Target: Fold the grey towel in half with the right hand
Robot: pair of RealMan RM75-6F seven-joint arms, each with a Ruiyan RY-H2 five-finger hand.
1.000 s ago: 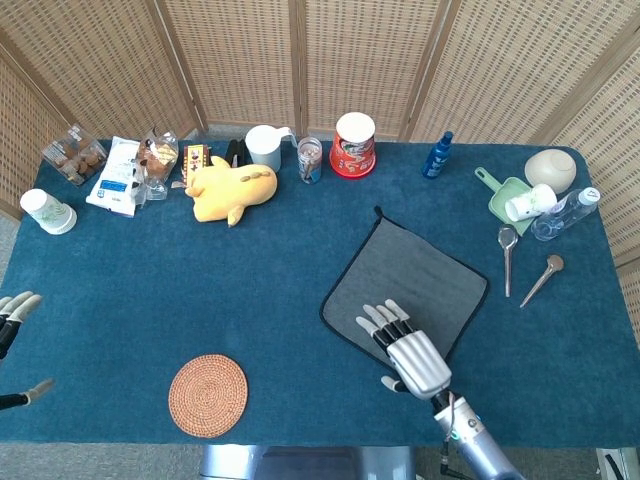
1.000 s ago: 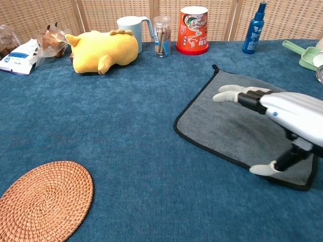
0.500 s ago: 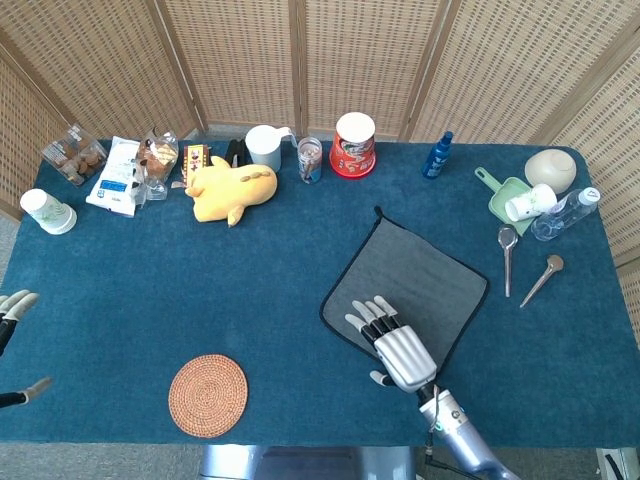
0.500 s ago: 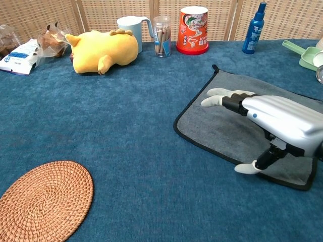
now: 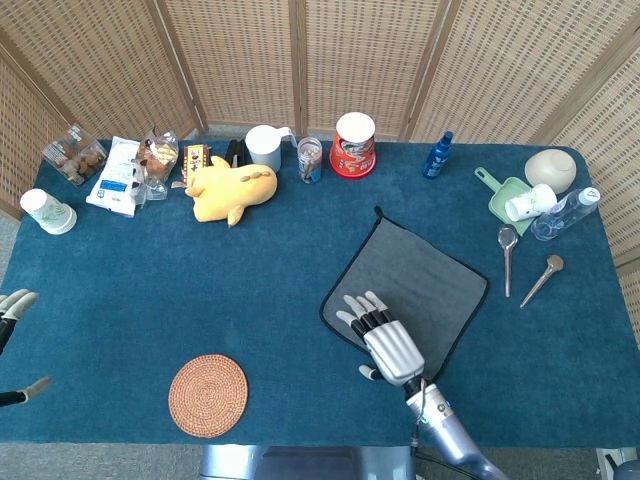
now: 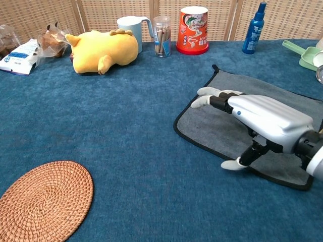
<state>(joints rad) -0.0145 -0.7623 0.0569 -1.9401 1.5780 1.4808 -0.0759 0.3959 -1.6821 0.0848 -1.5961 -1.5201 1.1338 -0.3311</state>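
In the head view, your right hand [image 5: 384, 340] hovers palm down over the near left part of the grey towel [image 5: 420, 275], fingers [image 5: 352, 311] stretched out and spread, gripping nothing. The thumb sticks out to the side past the towel's near edge, over the blue desk [image 5: 280, 290]. The towel lies flat and unfolded, turned like a diamond, with a black border and a small loop at its far corner. Your left hand [image 5: 14, 307] shows only at the left edge of the frame, fingertips pale and apart, holding nothing. A round woven coaster [image 5: 207, 395] lies near the front edge, well apart from the towel. Along the far side stand a yellow plush toy [image 5: 232, 189], a pale mug [image 5: 265, 146] and a red canister [image 5: 353, 144].

In the chest view, your right hand [image 6: 260, 118] reaches across the towel [image 6: 222, 131] from the right, its fingers extended toward the towel's left edge and open. The thumb tip points down just at the black border on the near side; you cannot tell whether it touches the cloth. The coaster [image 6: 43, 201] fills the lower left corner. The plush toy [image 6: 103, 50] lies at the back, with a blue bottle [image 6: 254, 22] far right.
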